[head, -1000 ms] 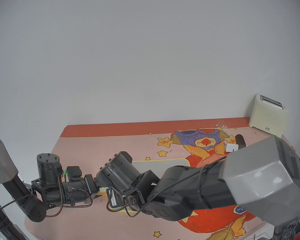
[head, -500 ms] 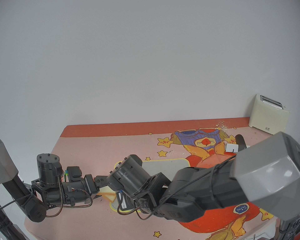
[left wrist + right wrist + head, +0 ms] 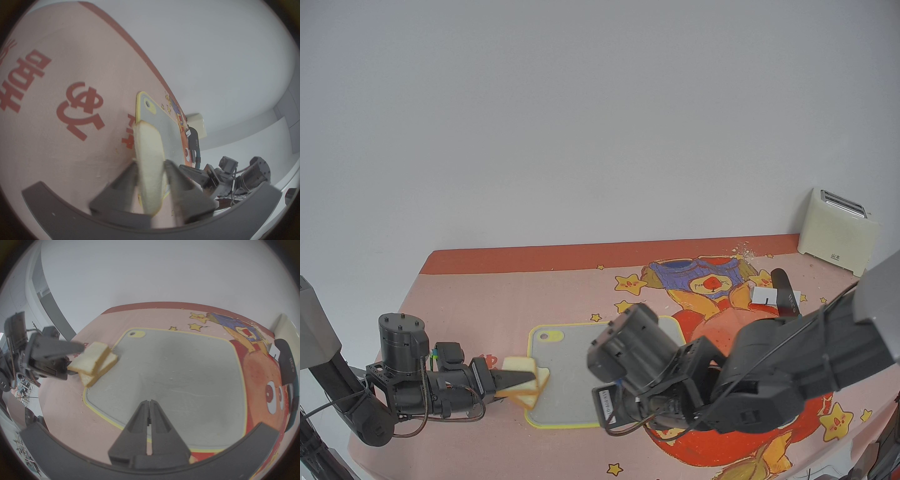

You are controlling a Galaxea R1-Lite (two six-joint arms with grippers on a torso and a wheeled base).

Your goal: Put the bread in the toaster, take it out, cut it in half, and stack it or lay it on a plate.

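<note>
Bread (image 3: 517,364), what looks like two pale pieces stacked one on the other, sits clamped between the fingers of the left gripper (image 3: 526,379). One finger lies across the top of the stack and the other is below it. The stack is at the left edge of the grey, yellow-rimmed cutting board (image 3: 575,381), partly over the rim, closer to the board's near corner than to its hanging-hole corner. I cannot tell whether the lower piece rests on the board or hangs just above it. The left arm lies low and level, well off the board's left side.

The right gripper (image 3: 149,408) has its fingers pressed together with nothing between them. It hangs over the board's near edge and points across the bare grey face towards the far side. The bread is off to its left and well apart from it.

The board lies flat on the pink surface (image 3: 487,294), which is printed with a cartoon figure and stars. Beyond the board's far right corner lies a black object with a white tag (image 3: 786,289). Farther off in that direction a cream toaster (image 3: 837,236) stands against the wall, slots up.
</note>
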